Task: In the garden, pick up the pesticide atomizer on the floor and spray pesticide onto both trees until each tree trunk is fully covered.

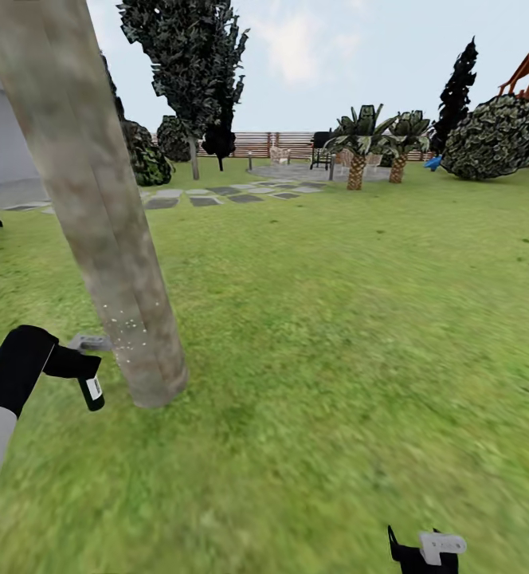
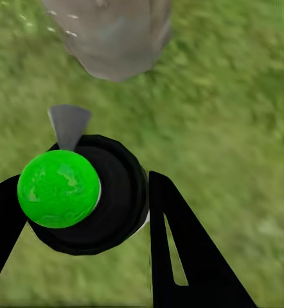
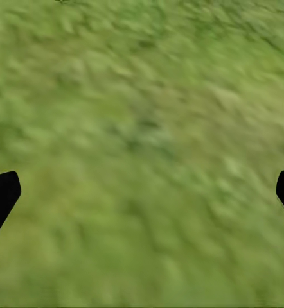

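Spraying is the step in hand: the left gripper is clamped on the pesticide atomizer, its grey nozzle aimed at the tree trunk just beside it at about 3 o'clock, where pale droplets speckle the bark. The bottle is dark with a bright green cap (seen in the wrist view). Next, I judge, the spray must sweep higher; the right gripper hangs open over the grass.

Tree trunk: smooth, matt, mottled beige-grey. Atomizer: glossy black plastic, shiny green cap. Lawn: rough grass.
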